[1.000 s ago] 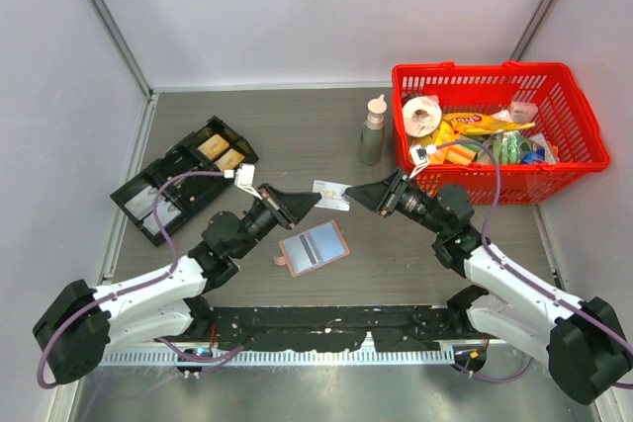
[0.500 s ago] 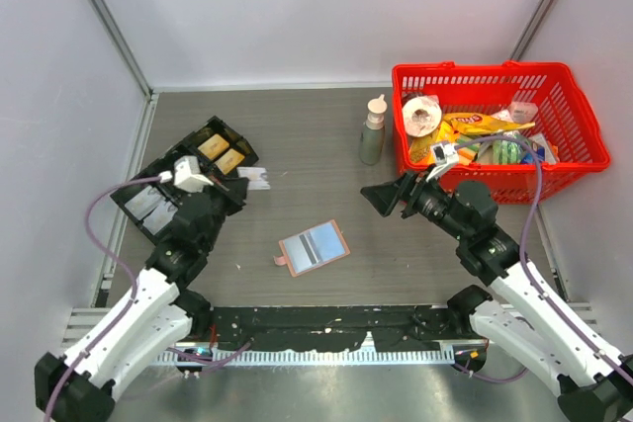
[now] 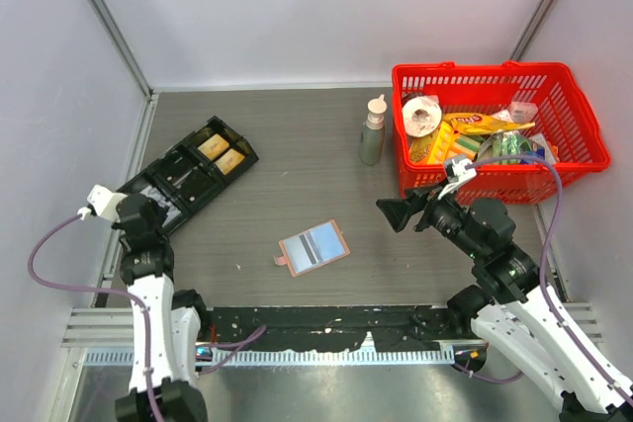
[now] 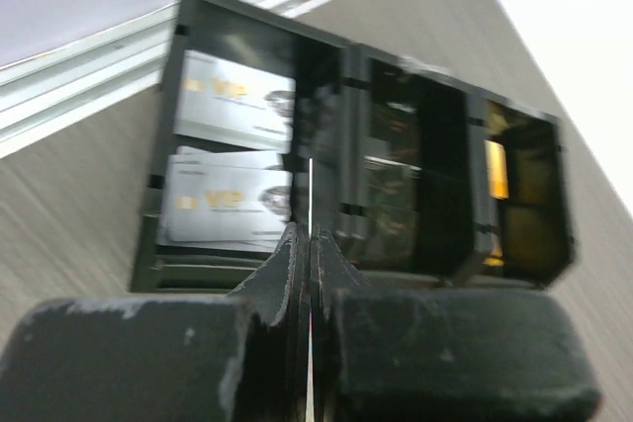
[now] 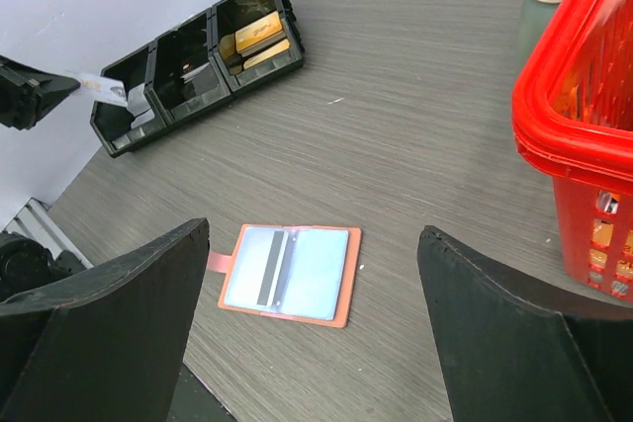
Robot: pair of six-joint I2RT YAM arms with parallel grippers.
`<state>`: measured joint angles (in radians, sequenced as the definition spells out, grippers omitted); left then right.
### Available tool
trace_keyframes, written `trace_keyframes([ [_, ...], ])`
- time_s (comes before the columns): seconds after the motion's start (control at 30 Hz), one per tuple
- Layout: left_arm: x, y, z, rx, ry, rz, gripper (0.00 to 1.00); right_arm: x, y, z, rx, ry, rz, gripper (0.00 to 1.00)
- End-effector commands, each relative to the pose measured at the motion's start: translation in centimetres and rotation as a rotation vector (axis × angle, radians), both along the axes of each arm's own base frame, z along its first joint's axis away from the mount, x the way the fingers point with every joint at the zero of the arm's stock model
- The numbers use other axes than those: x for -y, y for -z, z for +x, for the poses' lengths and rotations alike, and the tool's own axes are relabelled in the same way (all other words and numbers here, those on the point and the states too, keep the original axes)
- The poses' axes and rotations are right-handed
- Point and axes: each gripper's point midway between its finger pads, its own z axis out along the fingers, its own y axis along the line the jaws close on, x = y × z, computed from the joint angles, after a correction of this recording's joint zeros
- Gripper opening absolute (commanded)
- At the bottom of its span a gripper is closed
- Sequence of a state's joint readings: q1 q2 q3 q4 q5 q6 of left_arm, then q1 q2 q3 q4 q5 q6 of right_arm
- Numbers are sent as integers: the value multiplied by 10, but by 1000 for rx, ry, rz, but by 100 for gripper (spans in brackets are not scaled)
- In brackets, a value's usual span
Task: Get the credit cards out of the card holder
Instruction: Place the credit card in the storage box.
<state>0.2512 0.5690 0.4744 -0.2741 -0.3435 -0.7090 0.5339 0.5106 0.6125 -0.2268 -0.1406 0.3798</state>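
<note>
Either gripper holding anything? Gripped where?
Left gripper pinches a credit card by one edge, the rest sticking out past the fingertips. Right gripper is open and empty.

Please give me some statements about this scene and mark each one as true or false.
The card holder lies open on the table. True.
The left tool grips a credit card close to the black tray. True.
The right tool is shut on the card holder. False: it is open, apart from it.
The black tray holds no cards. False: two cards lie in one end compartment.
</note>
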Motion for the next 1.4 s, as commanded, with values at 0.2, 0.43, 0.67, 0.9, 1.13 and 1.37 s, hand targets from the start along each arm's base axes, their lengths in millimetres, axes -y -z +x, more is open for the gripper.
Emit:
trace_keyframes([
  [0.2,-45,19,32,-33,-28,-36,0,7,-14,-7,91,16,-30,90],
  [0.43,-41,33,52,-9,50,-52,0,5,-13,-8,98,3,-32,90],
  [0.67,-50,44,52,-76,21,-53,19,6,-15,-7,99,5,-37,90],
  [0.9,-59,46,32,-201,-56,-53,57,7,-17,-9,93,2,-43,90],
  [1.13,-61,26,13,-239,-106,-39,75,0,-13,-14,41,-52,-79,89],
  [1.37,6,5,27,-199,191,-148,86,-36,26,-13,-151,-218,-124,84],
])
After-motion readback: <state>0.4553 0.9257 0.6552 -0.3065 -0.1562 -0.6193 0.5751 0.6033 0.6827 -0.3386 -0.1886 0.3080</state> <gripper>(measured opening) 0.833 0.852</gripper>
